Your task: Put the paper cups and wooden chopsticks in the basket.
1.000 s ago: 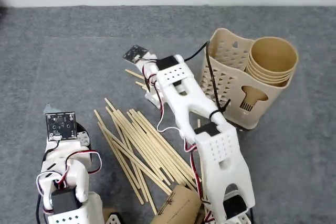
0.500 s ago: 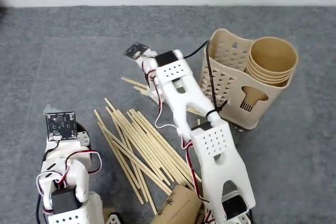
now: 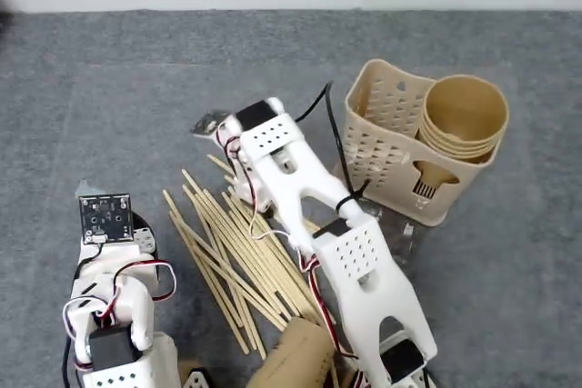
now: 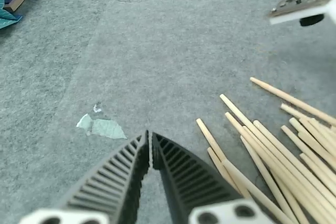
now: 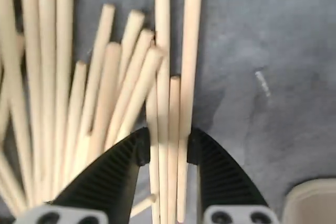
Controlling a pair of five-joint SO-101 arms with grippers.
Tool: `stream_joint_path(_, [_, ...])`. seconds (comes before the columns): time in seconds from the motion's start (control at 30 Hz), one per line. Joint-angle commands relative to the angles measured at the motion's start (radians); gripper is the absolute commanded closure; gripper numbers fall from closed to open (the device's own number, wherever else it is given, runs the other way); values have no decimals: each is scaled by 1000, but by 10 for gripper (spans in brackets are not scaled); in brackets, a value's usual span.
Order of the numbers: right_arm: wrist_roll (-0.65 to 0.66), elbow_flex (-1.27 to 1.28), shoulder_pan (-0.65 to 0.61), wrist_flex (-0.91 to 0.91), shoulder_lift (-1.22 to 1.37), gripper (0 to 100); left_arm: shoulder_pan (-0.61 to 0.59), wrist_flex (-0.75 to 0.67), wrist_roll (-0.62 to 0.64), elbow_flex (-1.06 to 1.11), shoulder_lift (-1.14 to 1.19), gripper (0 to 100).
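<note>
Pinching a few wooden chopsticks (image 5: 164, 51) between its jaws, the right gripper (image 5: 167, 144) sits low over the far end of the loose pile (image 3: 238, 244) on the bench (image 3: 109, 88). More sticks fan out just beside its one jaw, some leaning against the held ones. The basket (image 3: 380, 129) stands off to the gripper's other side, near but apart, with a stack of paper cups (image 3: 466, 115) already in one compartment. One more paper cup (image 3: 293, 356) lies on its side back by the arm's base. The left gripper (image 4: 150, 150) is closed on nothing, above bare bench with stick ends close by.

The grasp looks to be near the sticks' ends, so on lifting they may droop, pivot or slip out one at a time. Neighbours resting on the bundle could be dragged along and scattered. Long, tilted sticks could also catch the basket rim or knock the stacked cups on the way in.
</note>
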Motion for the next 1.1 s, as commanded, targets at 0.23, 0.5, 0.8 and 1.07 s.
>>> stream_joint_path(0.23, [-146, -2, -47, 62, -246, 793, -3, -21, -14, -7, -15, 985])
stream_joint_path(0.5, [-184, 155, -67, 64, -506, 869, -3, -21, -14, -7, -15, 985])
stream_joint_path(0.8, [-186, 532, -51, 61, -957, 902, 0, -6, -91, -58, -15, 984])
stream_joint_path(1.07, [-187, 767, 65, 58, -1201, 902, 221, 279, -345, -254, -15, 984])
